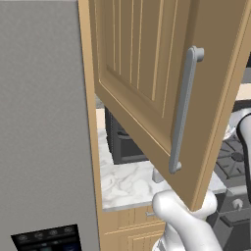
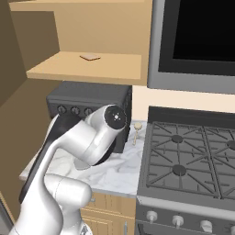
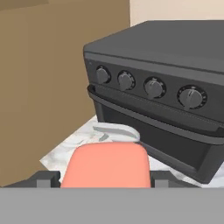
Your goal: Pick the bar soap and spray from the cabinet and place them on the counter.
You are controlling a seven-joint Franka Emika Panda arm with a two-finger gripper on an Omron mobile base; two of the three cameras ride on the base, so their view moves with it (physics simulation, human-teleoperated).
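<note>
Our hand grips a pink spray over the tabletop, just before the toaster oven; releasing high could topple it.

No readable text, labels, brands or numbers anywhere I look. The dark panel at the bottom edge of the grey fridge front has a row of tiny pale icons, too small to read. The knobs along the front of the dark toaster oven carry no legible marks. The stove knobs along its front edge show nothing readable either. Cabinet door and marble counter are plain, no signs.
</note>
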